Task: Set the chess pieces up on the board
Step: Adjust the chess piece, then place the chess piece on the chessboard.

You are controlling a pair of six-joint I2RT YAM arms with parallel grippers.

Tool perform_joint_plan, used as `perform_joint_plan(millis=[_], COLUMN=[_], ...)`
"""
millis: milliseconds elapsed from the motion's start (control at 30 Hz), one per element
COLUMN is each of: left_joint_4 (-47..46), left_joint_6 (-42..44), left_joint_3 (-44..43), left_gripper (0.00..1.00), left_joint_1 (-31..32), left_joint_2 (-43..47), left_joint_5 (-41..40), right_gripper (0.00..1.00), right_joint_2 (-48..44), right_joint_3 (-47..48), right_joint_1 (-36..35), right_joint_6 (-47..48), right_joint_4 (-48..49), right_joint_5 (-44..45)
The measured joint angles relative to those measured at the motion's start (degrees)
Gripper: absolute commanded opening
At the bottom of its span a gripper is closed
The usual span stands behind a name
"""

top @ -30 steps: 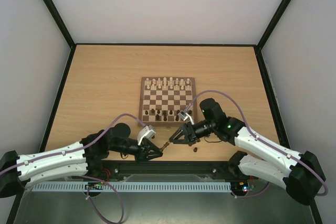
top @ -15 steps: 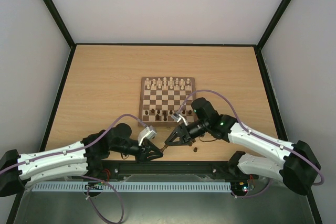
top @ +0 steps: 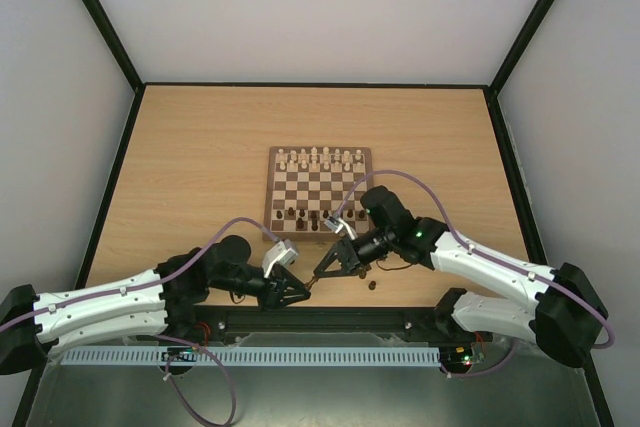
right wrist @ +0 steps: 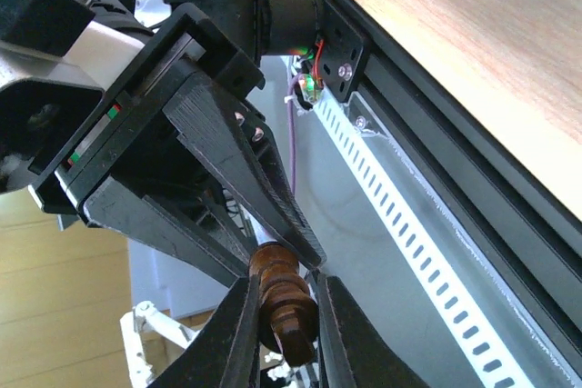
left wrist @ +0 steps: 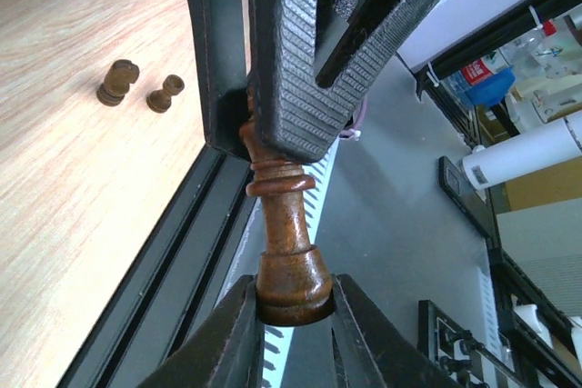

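Left claw (left wrist: 293, 283): clenched on the broad base of the held chessman; it reaches in low over the table's near edge, fingertips aimed at the right claw
Right claw (right wrist: 282, 281): clenched on the other end of the same chessman, one finger pressed to each side; its fingertips face the left claw's, with only the length of the piece between them
Held chessman (left wrist: 286, 224): dark brown turned wood with a ringed collar, a waisted stem and a flared base; it spans both claws and is lifted off the table; in the left wrist view its head is hidden behind a ribbed finger of the right claw
Loose chessmen (left wrist: 118, 82): two dark brown pieces standing upright on bare table, just beside each other; they are near the right claw, off to its wrist side, and apart from both sets of fingertips
Board (top: 318, 187): checkered, lying beyond both claws on the side away from the arm bases; the right arm crosses its near right corner
Dark chessmen on the board (top: 300, 214): a few stand in the rows nearest the claws; their number cannot be told
Pale chessmen (top: 320, 158): stand in the rows farthest from the claws
Table (top: 200, 167): light wood grain, under both claws
Rail (top: 330, 322): black, running along the table's near edge, just on the base side of both claws
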State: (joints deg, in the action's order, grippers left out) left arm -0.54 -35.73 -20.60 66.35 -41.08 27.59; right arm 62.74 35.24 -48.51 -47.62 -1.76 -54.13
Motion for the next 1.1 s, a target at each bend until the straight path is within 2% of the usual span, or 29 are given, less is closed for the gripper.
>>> perform_joint_plan(millis=[67,133,200,300,600,733,867,1100], left_joint_4=[0.1,0.2,0.7,3.6,12.8,16.8,20.3,21.4], left_joint_6=[0.1,0.3,0.2,-0.2,-0.5,-2.1,-4.5,-7.2], left_joint_3=[0.0,0.0,0.0,-0.9,-7.5,-9.6,-11.5,-11.7], left_gripper=[0.33,0.49,0.58,0.66,0.73,0.77,0.78,0.91], left_joint_1=[0.0,0.0,0.0,-0.1,-2.8,-4.5,-5.4,-5.6], left_joint_2=[0.0,0.0,0.0,0.2,3.7,3.6,2.1,-0.9], left_joint_5=[-0.7,-1.7,-2.8,-5.4,-15.6,-24.5,-35.6,-47.4], right_gripper=[0.04,0.04,0.03,0.03,0.01,0.01,0.01,0.01], right_joint_2=[0.0,-0.1,-0.5,-2.0,-3.9,-2.3,0.8,11.5], right_joint_3=[0.6,1.9,3.5,6.5,14.5,18.4,23.8,33.3], right_joint_1=[-0.1,-0.3,-0.3,-0.4,-0.4,-0.4,-0.4,-5.5], right_joint_6=[0.9,1.8,3.1,5.2,10.6,12.7,14.4,15.5], right_joint_4=[-1.0,-2.6,-5.0,-9.5,-21.7,-27.6,-32.4,-38.8], right_joint_5=[1.2,3.2,5.9,11.2,27.3,36.0,44.7,61.3])
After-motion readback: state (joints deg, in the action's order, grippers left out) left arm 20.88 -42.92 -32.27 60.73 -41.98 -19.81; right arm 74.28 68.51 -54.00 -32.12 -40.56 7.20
